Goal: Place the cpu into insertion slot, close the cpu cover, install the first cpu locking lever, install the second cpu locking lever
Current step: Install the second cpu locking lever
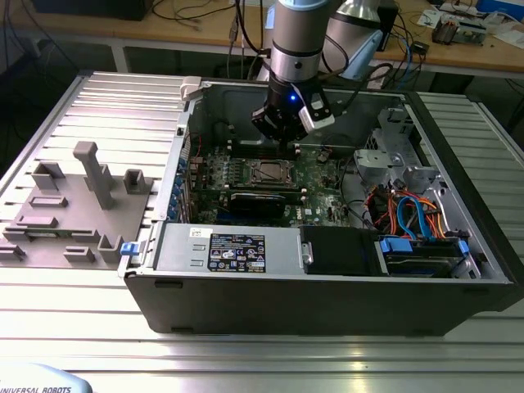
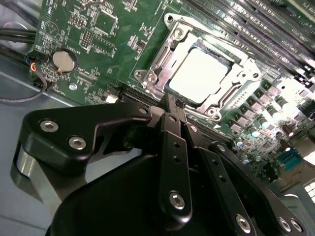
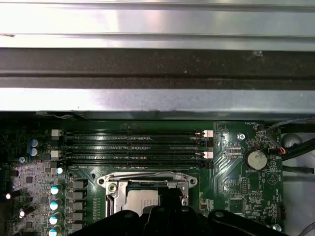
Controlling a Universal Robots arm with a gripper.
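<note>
Open computer case (image 1: 458,303), lying on its side on a ribbed metal table (image 1: 262,352), interior exposed to the exterior view. Grey plastic fixture block (image 1: 78,205) on the table at the exterior view's left, just beside the case. Robot arm (image 1: 299,33), reaching down into the case over the middle of the board. Green motherboard (image 1: 319,176), lining the case floor; memory slots (image 3: 133,145) run in parallel rows between the socket and the case wall in the first wrist view. Black graphics card (image 1: 262,199), long and rectangular, seated just beside the socket. Gripper (image 2: 175,104), black, hanging above the board close to one edge of the socket; its two fingers are drawn together with the tips meeting, and nothing is held between them. Insertion slot (image 2: 199,73), a square socket with a silvery rim. Cpu cover (image 2: 162,54), a thin silvery frame, lying flat down around the socket. Cpu (image 2: 199,76), a pale metal square, seated in the slot and visible through the cover's open centre. Coin cell battery (image 2: 64,60), round, silver, well apart from the socket.
</note>
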